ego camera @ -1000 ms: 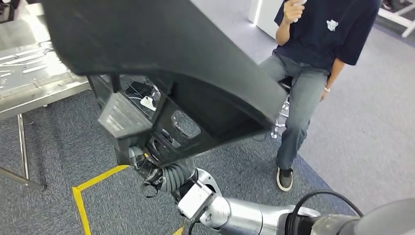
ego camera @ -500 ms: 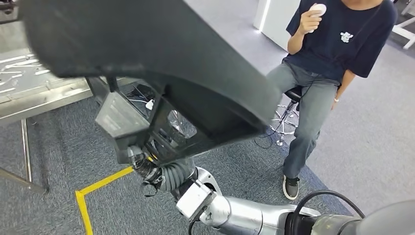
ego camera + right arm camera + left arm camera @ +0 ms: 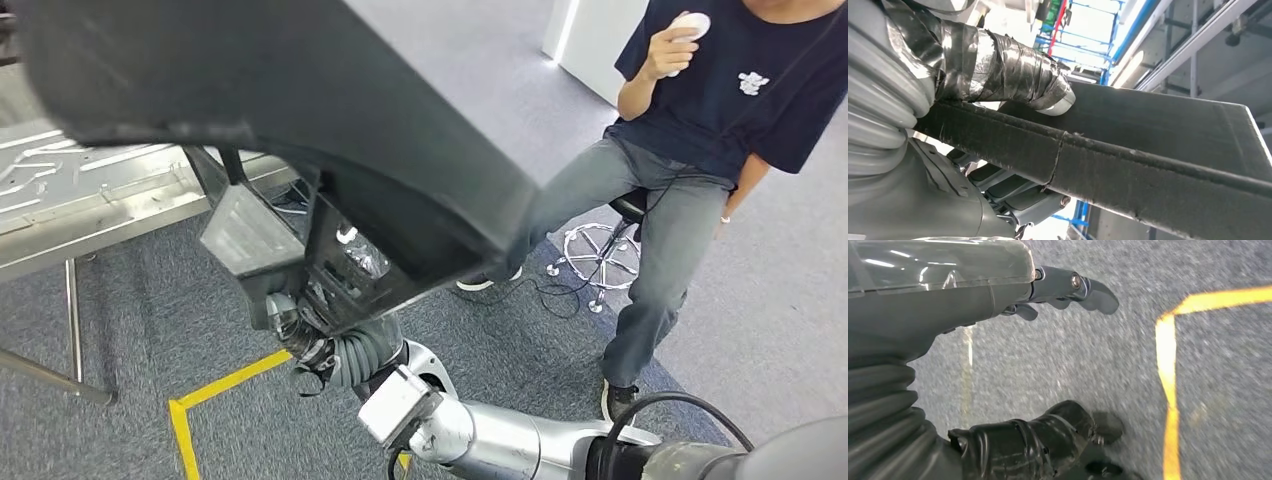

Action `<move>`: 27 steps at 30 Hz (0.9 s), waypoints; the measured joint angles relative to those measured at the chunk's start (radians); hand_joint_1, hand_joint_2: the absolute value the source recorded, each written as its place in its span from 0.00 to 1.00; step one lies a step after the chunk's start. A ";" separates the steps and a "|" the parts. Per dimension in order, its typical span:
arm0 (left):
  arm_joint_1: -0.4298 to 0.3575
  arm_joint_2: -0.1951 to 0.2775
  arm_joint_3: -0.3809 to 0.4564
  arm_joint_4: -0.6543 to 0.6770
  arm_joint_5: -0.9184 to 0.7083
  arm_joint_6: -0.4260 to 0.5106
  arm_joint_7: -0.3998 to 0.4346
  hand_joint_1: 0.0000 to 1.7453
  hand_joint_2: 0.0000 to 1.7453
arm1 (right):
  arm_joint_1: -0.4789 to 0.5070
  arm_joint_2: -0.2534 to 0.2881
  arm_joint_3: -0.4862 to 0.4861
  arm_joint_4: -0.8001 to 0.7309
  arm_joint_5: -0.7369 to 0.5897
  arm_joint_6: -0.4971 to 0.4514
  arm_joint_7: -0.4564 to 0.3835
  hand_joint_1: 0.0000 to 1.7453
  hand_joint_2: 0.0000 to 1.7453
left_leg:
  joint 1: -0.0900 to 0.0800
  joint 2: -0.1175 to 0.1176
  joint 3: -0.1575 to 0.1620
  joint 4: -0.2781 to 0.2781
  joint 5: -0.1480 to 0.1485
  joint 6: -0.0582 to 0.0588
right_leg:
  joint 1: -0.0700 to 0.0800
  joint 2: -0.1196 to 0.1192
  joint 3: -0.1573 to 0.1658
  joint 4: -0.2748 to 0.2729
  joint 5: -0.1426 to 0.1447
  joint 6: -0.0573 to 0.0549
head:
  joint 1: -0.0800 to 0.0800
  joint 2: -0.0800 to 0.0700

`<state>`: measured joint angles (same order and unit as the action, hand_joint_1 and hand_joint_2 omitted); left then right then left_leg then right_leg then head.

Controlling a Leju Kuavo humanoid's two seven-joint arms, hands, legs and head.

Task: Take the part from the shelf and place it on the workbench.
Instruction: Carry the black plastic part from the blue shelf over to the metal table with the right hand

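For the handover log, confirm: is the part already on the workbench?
No. The right hand holds the part up over the carpet, beside the workbench.

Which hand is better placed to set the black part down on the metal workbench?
The right hand: it already grips the black part, thumb over its edge, fingers beneath. The left hand hangs over the carpet holding nothing. The workbench lies ahead to the robot's left.

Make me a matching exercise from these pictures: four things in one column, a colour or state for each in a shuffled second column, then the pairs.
1. part
2. floor tape
3. right hand
4. left hand

A. yellow
B. holds nothing, over the carpet
C. large, black, held up
D. grips the part's edge

Pairs: 1-C, 2-A, 3-D, 4-B
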<state>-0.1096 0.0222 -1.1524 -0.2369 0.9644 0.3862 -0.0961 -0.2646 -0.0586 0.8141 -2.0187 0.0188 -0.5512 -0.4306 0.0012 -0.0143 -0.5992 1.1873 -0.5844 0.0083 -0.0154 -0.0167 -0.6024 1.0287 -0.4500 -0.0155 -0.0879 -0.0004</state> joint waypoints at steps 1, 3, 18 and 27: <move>0.000 0.000 0.000 0.000 0.000 0.000 0.000 0.00 1.00 | 0.000 0.000 0.000 0.000 0.001 0.000 0.000 1.00 1.00 | 0.002 0.001 -0.043 0.059 -0.021 -0.004 | 0.001 -0.005 0.006 0.000 -0.006 -0.002 | 0.000 0.000; 0.001 -0.001 0.000 0.000 0.000 0.000 0.000 0.00 1.00 | 0.000 0.000 0.000 0.002 0.002 0.000 0.001 1.00 1.00 | 0.004 0.004 -0.102 0.108 -0.029 -0.008 | 0.002 -0.013 0.021 0.000 -0.021 -0.002 | 0.000 0.000; -0.002 0.000 0.000 0.000 0.000 0.002 0.006 0.00 1.00 | 0.000 0.001 0.000 0.008 0.003 -0.002 0.003 1.00 1.00 | -0.009 -0.012 0.002 -0.166 0.124 0.057 | 0.007 0.010 -0.088 0.280 -0.166 0.048 | 0.013 0.000; 0.002 0.000 0.000 0.000 -0.003 0.002 0.004 0.00 1.00 | -0.002 0.002 0.000 0.011 -0.002 0.000 -0.002 1.00 1.00 | -0.010 -0.041 0.042 -0.163 0.077 0.023 | 0.008 0.028 -0.003 0.001 0.001 0.017 | 0.020 0.000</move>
<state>-0.1077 0.0217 -1.1524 -0.2369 0.9614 0.3881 -0.0919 -0.2666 -0.0561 0.8141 -2.0072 0.0171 -0.5513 -0.4322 -0.0091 -0.0549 -0.5575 1.0242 -0.5070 0.0312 -0.0070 0.0110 -0.6056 1.0298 -0.4491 0.0014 -0.0679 -0.0004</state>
